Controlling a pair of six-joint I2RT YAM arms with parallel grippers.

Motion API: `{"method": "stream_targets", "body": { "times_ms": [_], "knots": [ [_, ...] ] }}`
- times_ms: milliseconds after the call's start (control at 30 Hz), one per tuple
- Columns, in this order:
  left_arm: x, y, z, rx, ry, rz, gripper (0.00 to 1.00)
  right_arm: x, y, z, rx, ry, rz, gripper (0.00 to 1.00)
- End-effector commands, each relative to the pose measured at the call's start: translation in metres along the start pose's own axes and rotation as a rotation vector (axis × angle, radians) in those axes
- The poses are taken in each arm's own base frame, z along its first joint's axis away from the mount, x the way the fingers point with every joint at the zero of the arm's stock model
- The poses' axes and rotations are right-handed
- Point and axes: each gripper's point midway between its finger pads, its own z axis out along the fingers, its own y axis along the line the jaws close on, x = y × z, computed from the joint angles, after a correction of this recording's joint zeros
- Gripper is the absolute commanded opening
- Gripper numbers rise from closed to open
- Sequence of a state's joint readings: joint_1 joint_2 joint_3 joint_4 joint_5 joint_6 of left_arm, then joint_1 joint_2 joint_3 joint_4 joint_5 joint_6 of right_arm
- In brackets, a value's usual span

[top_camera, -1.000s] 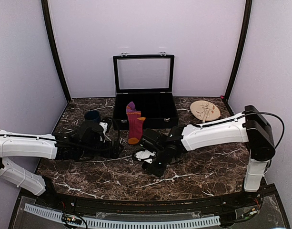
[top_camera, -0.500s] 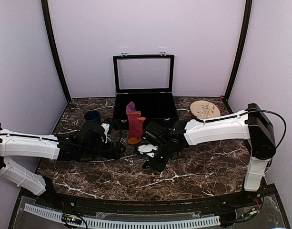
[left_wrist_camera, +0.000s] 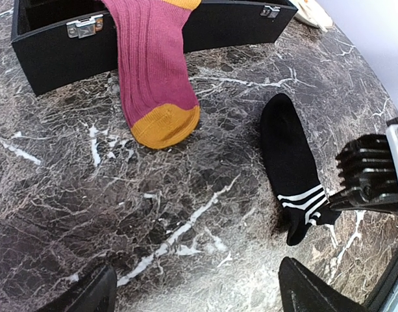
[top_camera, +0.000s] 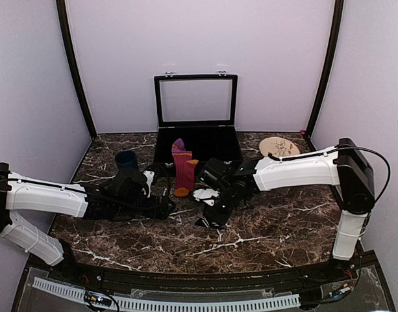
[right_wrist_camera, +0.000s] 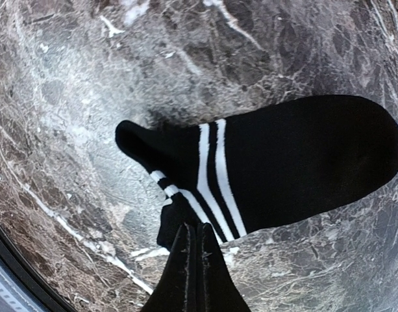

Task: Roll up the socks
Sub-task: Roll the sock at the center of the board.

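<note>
One second on, right fingers (right_wrist_camera: pixel 184 266) — pressed together at the cuff of the black sock (right_wrist_camera: pixel 302 162) — have slid up-frame; left fingers (left_wrist_camera: pixel 88 296) spread; rolling unstarted.

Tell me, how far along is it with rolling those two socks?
Done: nothing is rolled yet. The black sock lies flat on the table, and the maroon sock hangs over the front wall of the black box. In hand: the right hand is shut at the black sock's striped cuff, apparently pinching it; the left hand is open and empty. Left: rolling both socks.
</note>
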State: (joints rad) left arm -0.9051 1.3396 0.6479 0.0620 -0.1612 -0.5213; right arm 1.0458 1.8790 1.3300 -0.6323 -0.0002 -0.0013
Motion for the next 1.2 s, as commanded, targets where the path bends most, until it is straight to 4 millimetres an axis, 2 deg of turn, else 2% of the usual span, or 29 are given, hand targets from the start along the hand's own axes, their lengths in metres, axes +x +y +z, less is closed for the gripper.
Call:
{"method": "stream_targets", "body": {
  "times_ms": [0, 233, 733, 1167],
  "knots": [
    [0.002, -0.008, 0.005, 0.038, -0.002, 0.021, 0.88, -0.018, -0.01, -0.007, 0.006, -0.059, 0.004, 0.0],
    [0.007, -0.026, 0.012, 0.098, -0.004, 0.054, 0.86, -0.017, -0.018, 0.002, -0.009, -0.055, 0.011, 0.0],
    [0.007, -0.073, 0.03, 0.224, -0.003, 0.16, 0.85, -0.02, -0.016, 0.014, -0.042, -0.067, 0.014, 0.0],
    [0.019, -0.089, 0.048, 0.232, 0.041, 0.219, 0.85, -0.019, -0.02, 0.025, -0.057, -0.07, 0.034, 0.0]
  ]
}}
